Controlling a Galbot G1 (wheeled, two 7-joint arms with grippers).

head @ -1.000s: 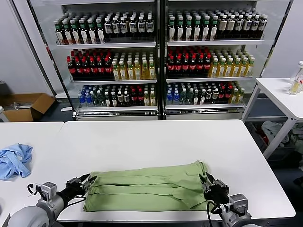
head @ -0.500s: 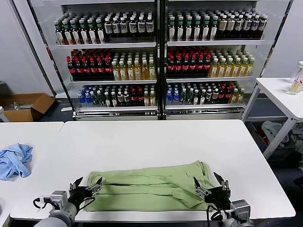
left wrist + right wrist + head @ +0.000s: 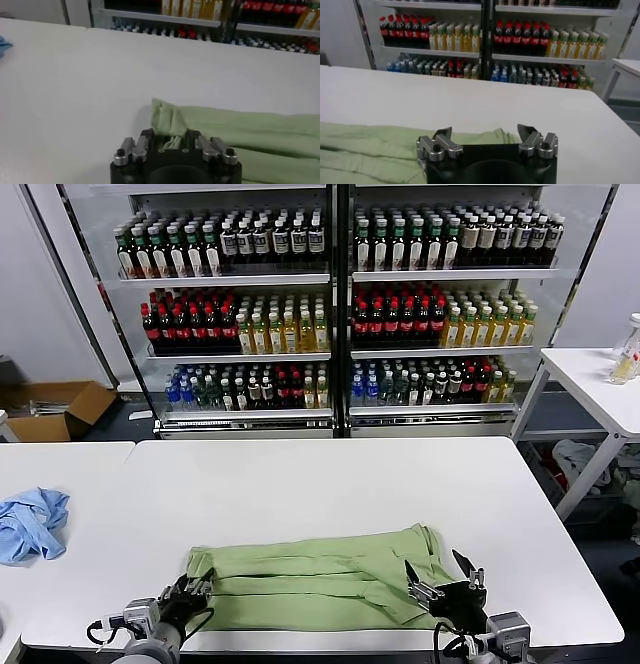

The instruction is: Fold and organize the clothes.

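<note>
The clothes (image 3: 310,576), a light green shirt, lie folded into a long strip near the front edge of the white table (image 3: 330,484). My left gripper (image 3: 192,589) is at the strip's left end, toward the far corner. In the left wrist view the left gripper (image 3: 169,136) has its fingers drawn in on a fold of the green cloth (image 3: 240,130). My right gripper (image 3: 437,570) sits at the strip's right end, fingers spread wide. In the right wrist view the right gripper (image 3: 484,130) holds nothing, and the shirt (image 3: 370,145) lies just beyond its tips.
A crumpled light blue garment (image 3: 30,524) lies on the table at the far left. Glass-fronted shelves of bottles (image 3: 330,314) stand behind the table. A second white table (image 3: 600,384) is at the right, and a cardboard box (image 3: 55,409) sits on the floor at the left.
Both grippers let go of the shirt, opened and drew back toward the front edge. The left one has since closed in on the strip's left corner; the right stays wide open.
</note>
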